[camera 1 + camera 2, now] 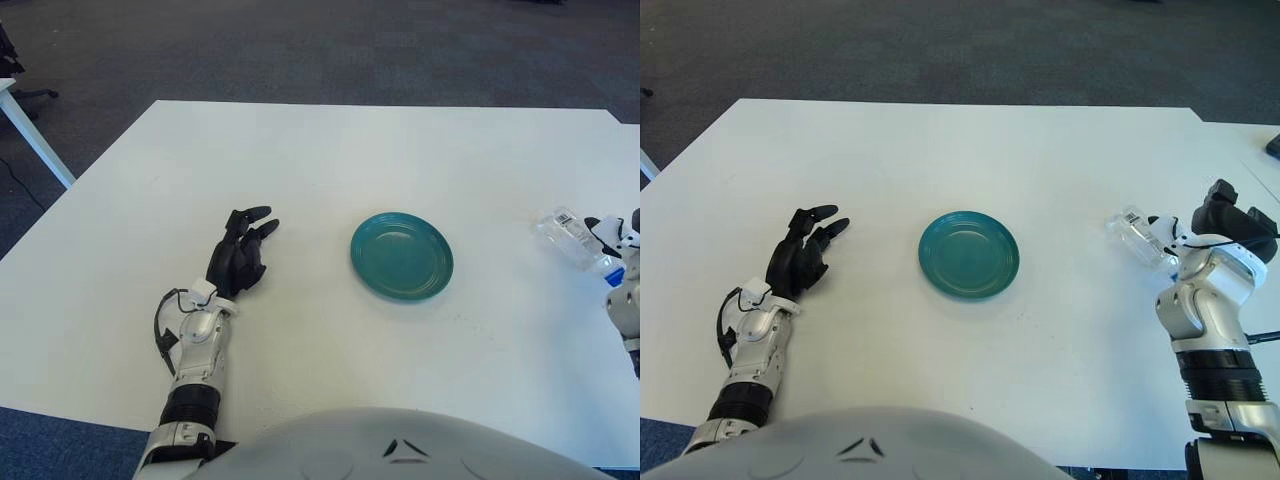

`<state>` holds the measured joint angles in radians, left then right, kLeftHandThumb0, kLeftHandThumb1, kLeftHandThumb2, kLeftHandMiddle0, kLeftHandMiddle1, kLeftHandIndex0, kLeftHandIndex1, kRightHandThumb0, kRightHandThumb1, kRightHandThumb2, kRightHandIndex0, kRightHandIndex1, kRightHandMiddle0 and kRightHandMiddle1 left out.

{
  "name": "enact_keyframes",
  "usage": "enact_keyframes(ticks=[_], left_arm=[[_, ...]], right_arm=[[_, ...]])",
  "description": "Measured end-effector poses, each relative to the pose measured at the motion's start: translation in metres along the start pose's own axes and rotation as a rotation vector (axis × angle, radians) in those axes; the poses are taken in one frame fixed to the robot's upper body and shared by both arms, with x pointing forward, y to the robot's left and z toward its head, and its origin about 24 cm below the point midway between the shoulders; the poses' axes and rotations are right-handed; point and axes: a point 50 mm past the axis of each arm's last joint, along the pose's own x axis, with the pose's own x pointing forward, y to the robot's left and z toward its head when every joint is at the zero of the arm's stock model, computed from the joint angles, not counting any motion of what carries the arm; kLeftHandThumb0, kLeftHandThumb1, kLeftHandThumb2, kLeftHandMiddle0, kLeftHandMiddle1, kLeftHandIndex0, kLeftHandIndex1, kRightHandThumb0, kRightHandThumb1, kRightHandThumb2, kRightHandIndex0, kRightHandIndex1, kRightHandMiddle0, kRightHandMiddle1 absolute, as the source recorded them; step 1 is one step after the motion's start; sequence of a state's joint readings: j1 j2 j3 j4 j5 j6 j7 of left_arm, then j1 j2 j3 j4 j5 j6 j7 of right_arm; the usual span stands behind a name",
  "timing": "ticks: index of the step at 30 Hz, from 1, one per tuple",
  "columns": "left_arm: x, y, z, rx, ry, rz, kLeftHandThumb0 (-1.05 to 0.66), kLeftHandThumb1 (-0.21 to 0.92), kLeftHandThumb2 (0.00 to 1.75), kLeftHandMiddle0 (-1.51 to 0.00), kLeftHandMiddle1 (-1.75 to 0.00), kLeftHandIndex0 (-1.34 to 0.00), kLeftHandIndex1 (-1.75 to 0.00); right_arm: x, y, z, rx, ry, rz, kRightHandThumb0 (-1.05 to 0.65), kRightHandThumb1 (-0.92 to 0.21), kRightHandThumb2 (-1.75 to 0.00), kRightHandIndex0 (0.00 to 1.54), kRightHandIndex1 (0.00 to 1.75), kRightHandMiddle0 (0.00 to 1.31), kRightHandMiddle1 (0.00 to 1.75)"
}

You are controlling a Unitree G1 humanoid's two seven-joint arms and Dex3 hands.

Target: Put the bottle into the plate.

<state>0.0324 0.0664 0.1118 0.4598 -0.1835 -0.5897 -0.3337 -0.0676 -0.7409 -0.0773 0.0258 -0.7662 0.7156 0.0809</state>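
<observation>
Bottle point(1143, 236), clear plastic, lies on its side on the white counter point(1040, 160), near the right edge, well apart from the teal plate point(969, 254) at centre. Right hand point(1230, 222) is at the bottle's right end; whether its fingers grip it cannot be told. Left hand point(240, 258) shows left of the plate, fingers loosely extended, holding nothing.

Floor: dark grey carpet point(330, 45) is seen beyond the far edge of the table, toward 12 o'clock, and at 9 o'clock.
Table: a white top point(330, 150) is spread across most of the view.
Second furniture: a white slanted leg point(35, 135) is seen at 10 o'clock.
Light: the tabletop is evenly lit.
</observation>
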Motion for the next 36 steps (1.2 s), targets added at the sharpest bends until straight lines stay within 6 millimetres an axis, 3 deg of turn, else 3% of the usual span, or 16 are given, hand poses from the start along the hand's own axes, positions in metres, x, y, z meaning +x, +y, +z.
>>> enact_keyframes(ticks=[10, 36], left_arm=[[0.003, 0.006, 0.007, -0.036, -0.088, -0.036, -0.58, 0.92, 0.91, -0.36, -0.55, -0.06, -1.10], [0.000, 0.009, 0.009, -0.059, -0.093, -0.042, -0.57, 0.92, 0.92, -0.35, -0.58, -0.07, -1.10]], right_arm=[[-0.004, 0.001, -0.003, 0.002, 0.027, 0.007, -1.05, -0.92, -0.80, 0.05, 0.01, 0.03, 0.03], [-0.019, 0.022, -0.007, -0.004, 0.005, 0.089, -1.05, -0.92, -0.77, 0.07, 0.01, 0.00, 0.13]])
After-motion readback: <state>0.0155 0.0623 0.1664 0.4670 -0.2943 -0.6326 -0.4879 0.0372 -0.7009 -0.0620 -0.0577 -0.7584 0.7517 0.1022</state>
